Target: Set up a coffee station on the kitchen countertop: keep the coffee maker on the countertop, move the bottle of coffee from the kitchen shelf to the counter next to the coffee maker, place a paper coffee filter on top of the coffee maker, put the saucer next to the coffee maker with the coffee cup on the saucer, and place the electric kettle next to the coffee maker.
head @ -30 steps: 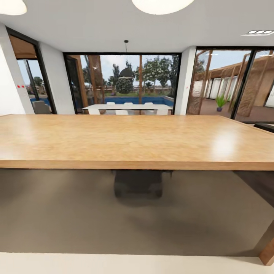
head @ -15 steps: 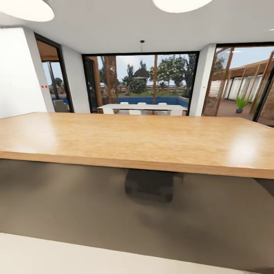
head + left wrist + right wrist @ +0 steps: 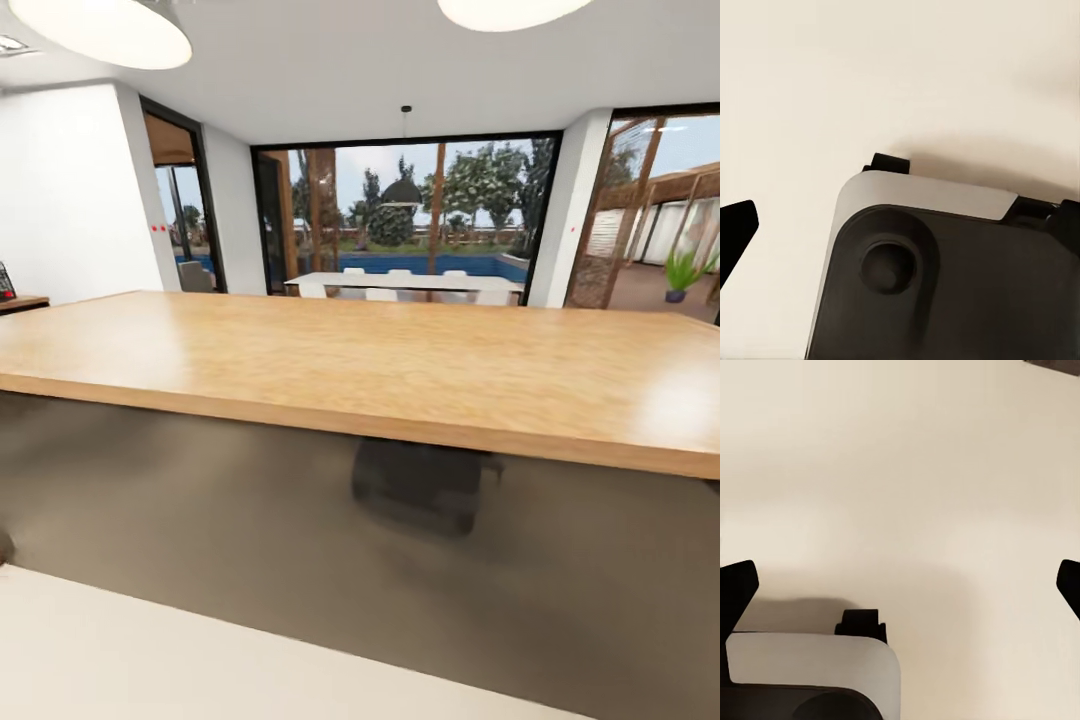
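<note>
The big orange-brown wooden bench (image 3: 400,370) spans the far middle of the room, glass doors (image 3: 400,215) beyond; a pale beige surface (image 3: 200,660) lies nearest; both wrist views look down on pale floor (image 3: 915,472) and the robot's grey base (image 3: 945,285); the left hand (image 3: 900,225) and right hand (image 3: 904,585) are spread wide, holding nothing; no coffee things appear, so their places are unknown; turning further risks clipping the bench, I judge.

table (image 3: 400,370): right end cut off | under-table dark object (image 3: 420,485): blurred
</note>
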{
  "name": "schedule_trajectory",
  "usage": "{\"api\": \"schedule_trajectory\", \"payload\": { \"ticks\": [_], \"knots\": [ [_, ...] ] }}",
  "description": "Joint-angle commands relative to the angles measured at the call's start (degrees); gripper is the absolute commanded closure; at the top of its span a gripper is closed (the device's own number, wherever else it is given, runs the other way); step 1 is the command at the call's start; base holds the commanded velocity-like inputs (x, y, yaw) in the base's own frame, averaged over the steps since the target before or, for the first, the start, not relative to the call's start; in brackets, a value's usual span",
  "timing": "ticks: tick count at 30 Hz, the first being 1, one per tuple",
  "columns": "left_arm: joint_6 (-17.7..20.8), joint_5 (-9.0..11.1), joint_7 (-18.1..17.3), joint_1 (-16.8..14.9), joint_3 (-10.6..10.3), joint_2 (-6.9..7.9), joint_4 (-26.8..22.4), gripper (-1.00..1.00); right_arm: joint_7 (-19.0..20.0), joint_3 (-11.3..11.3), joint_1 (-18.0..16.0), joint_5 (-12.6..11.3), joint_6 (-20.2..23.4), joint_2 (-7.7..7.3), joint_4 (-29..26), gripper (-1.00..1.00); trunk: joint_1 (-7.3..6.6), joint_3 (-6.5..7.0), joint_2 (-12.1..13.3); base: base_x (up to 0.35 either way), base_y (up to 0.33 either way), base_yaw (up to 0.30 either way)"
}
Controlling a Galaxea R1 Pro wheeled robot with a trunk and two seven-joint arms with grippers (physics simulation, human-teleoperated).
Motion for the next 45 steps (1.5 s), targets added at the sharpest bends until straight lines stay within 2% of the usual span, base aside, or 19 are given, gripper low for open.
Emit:
{"api": "schedule_trajectory", "payload": {
  "ticks": [1, 45],
  "knots": [
    [-0.1, 0.0, 0.0, 0.0, 0.2, -0.03, -0.1, -1.00, 0.0, 0.0, 0.0, 0.0, -0.2, -0.01, 0.0, -1.00, 0.00, -0.05, 0.0, -0.009, -0.006, 0.231],
    [0.0, 0.0, 0.0, 0.0, 0.3, 0.02, -0.1, -1.00, 0.0, 0.1, 0.0, 0.0, -0.3, 0.08, 0.0, -1.00, 0.00, -0.05, 0.0, -0.001, 0.000, 0.238]
  ]
}}
